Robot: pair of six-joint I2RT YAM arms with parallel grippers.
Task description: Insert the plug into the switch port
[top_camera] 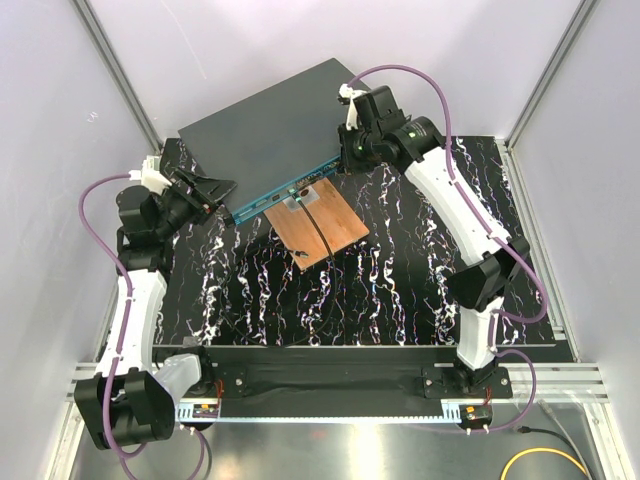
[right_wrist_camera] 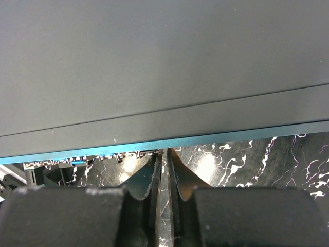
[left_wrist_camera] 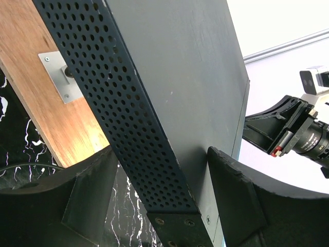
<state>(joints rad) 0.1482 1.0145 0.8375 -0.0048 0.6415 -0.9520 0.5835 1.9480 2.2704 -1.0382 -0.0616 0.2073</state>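
Switch: held up askew, well above the tabletop, teal face meeting the plug bracketed to the copper board. Left jaws: gape around its left corner, seemingly to steer it. Right jaws: almost shut, empty, tips at the front edge.

The switch, a large flat dark grey box, is held in the air at 12 o'clock in the overhead view. It is skewed, so its narrow teal front face with its row of small ports looks toward 5 o'clock. One side wall is perforated. The plug, small and dark, seems to meet that face mid-length; whether it is seated is unclear.
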